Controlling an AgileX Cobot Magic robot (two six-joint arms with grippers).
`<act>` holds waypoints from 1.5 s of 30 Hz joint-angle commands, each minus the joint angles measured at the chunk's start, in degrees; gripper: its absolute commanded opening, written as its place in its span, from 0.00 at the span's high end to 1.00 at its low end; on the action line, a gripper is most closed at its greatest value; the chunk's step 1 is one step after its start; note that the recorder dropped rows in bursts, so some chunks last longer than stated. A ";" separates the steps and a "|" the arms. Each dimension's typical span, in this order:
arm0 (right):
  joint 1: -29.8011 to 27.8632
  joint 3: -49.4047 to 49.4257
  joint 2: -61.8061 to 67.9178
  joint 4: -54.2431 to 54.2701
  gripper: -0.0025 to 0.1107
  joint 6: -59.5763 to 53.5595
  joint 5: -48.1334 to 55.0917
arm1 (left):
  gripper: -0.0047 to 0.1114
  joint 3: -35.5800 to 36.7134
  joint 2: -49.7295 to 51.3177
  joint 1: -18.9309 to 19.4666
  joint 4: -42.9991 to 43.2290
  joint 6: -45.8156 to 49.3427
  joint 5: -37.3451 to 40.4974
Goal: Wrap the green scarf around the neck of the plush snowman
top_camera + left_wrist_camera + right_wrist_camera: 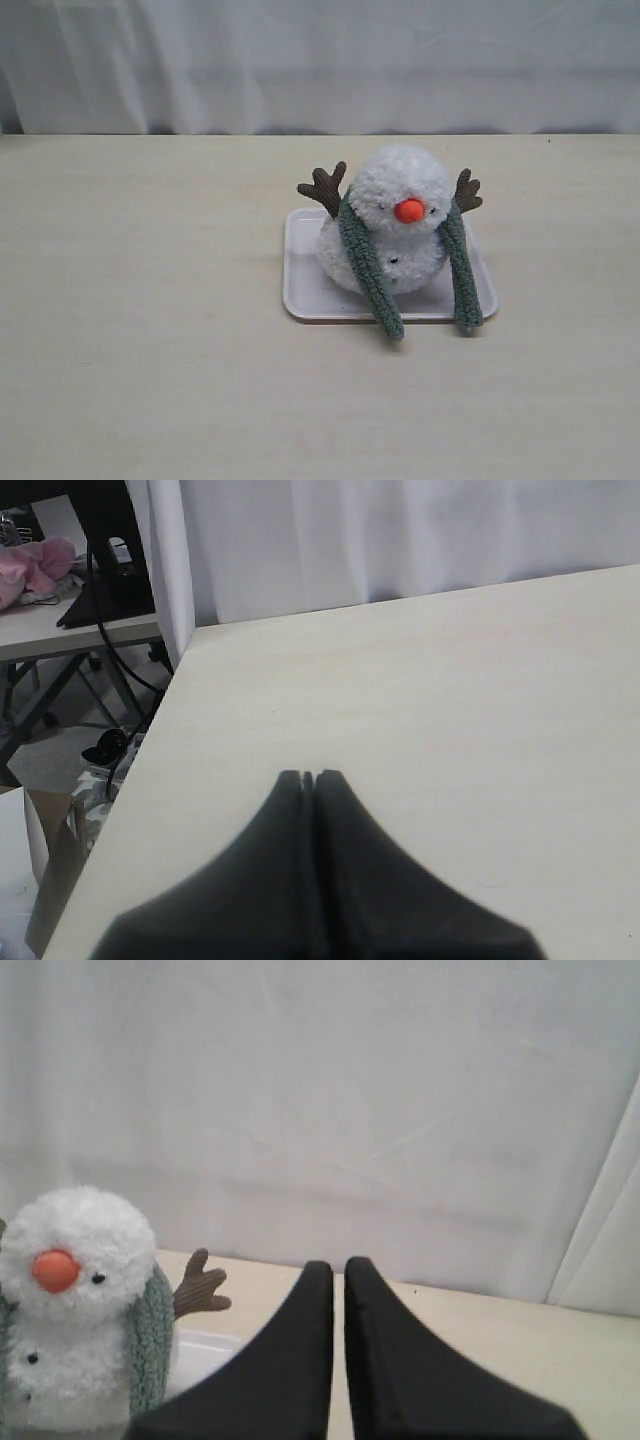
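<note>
Although the green scarf (366, 266) drapes the plush snowman (398, 183) at the neck, both ends dangle in front uncrossed, so wrapping seems unfinished; the left tool (308, 777) and right tool (338, 1265) are closed, empty.

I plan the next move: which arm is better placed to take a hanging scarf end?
Probably right: the plush snowman and green scarf show close before the right fingers, while the left fingers face only bare table.
</note>
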 commanded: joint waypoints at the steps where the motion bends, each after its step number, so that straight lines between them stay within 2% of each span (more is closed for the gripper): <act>1: -0.28 1.38 -0.22 0.04 0.94 0.74 -0.93 | 0.96 0.09 -0.11 0.04 -0.04 -0.03 -0.83; 20: -0.28 1.38 -0.22 -0.43 0.94 3.90 17.03 | 0.96 0.09 -0.11 0.04 -0.17 -0.03 -0.64; 45: -0.28 1.38 -0.22 1.71 0.94 3.90 17.68 | 0.96 0.09 -0.11 0.04 0.10 -0.03 -0.69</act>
